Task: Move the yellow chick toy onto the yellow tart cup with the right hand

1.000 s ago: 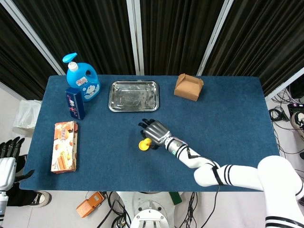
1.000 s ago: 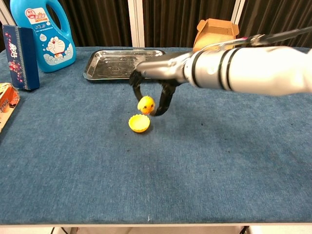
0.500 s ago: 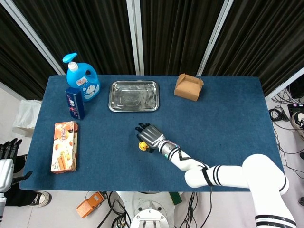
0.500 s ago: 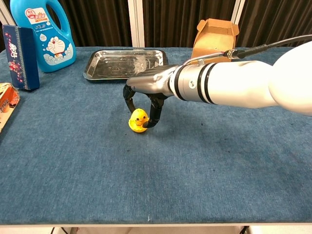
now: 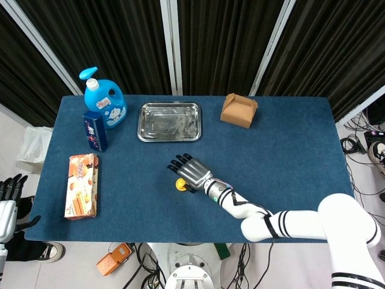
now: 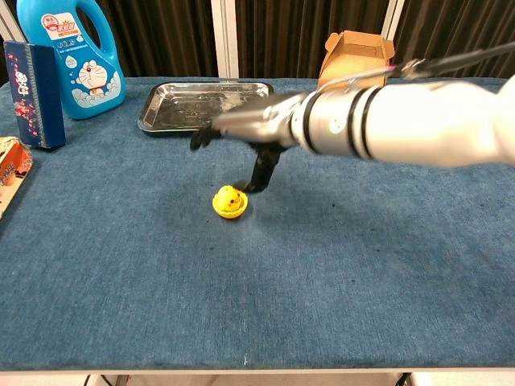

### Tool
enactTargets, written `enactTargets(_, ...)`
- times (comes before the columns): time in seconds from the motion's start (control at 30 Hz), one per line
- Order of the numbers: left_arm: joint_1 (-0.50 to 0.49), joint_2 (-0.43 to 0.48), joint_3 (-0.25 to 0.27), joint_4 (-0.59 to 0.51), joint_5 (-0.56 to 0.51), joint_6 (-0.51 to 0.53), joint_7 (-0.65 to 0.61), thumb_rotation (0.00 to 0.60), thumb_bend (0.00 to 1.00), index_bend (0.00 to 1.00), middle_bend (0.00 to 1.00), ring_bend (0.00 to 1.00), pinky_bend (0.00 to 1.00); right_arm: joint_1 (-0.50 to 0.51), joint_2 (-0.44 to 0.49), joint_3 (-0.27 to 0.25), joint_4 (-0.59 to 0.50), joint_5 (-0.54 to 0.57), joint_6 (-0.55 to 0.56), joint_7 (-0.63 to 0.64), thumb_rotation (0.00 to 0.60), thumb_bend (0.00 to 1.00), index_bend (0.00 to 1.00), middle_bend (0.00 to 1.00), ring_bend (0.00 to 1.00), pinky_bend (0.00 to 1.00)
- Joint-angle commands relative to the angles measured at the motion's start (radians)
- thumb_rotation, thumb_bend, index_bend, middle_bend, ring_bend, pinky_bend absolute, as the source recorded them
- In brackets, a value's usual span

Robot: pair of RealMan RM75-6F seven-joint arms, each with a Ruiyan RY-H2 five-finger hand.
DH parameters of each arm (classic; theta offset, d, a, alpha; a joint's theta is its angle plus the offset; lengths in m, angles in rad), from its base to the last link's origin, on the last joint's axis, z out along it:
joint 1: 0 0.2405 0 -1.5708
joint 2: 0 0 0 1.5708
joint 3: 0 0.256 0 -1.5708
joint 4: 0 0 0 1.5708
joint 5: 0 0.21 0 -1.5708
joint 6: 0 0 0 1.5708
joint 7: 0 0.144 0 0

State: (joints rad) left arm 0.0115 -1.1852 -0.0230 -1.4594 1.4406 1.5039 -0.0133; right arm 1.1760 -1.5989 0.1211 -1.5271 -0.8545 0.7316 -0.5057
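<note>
Near the table's middle, the small yellow chick toy (image 6: 229, 197) sits in the yellow tart cup (image 6: 229, 211). Right hand (image 6: 241, 129) hovers above, fingers spread, holding nothing. Risk: a trailing finger could topple the chick.

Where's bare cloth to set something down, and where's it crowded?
Free: the whole right side past the brown box, and the front edge below the chick toy on its tart cup. Crowded: the left, with detergent bottle, blue box, snack box.
</note>
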Motion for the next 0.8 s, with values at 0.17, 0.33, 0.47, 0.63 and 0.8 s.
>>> enactTargets(0.17, -0.007, 0.004, -0.007, 0.0, 0.004, 0.0, -0.007, 0.6, 0.02, 0.03, 0.03, 0.0, 0.0, -0.166, 0.249, -0.042, -0.21, -0.114, 0.242, 0.021, 0.6, 0.52, 0.11, 0.14, 0.03, 0.13)
enactTargets(0.33, -0.02, 0.001, -0.013, 0.006, 0.013, -0.008, -0.013, 0.6, 0.02, 0.03, 0.03, 0.0, 0.0, -0.358, 0.421, -0.133, -0.31, -0.237, 0.455, 0.078, 0.6, 0.32, 0.06, 0.12, 0.03, 0.13)
enactTargets(0.47, -0.031, -0.002, -0.017, 0.006, 0.022, -0.011, -0.015, 0.6, 0.02, 0.03, 0.03, 0.0, 0.0, -0.515, 0.508, -0.208, -0.321, -0.35, 0.591, 0.195, 0.6, 0.3, 0.03, 0.09, 0.02, 0.13)
enactTargets(0.63, -0.044, -0.004, -0.022, 0.001, 0.027, -0.018, -0.008, 0.6, 0.02, 0.03, 0.03, 0.0, 0.0, -0.694, 0.532, -0.273, -0.269, -0.463, 0.745, 0.336, 0.6, 0.29, 0.02, 0.07, 0.01, 0.13)
enactTargets(0.8, -0.053, -0.002, -0.024, -0.008, 0.029, -0.024, 0.005, 0.6, 0.02, 0.03, 0.03, 0.0, 0.0, -0.801, 0.517, -0.279, -0.228, -0.531, 0.835, 0.402, 0.6, 0.29, 0.02, 0.07, 0.01, 0.13)
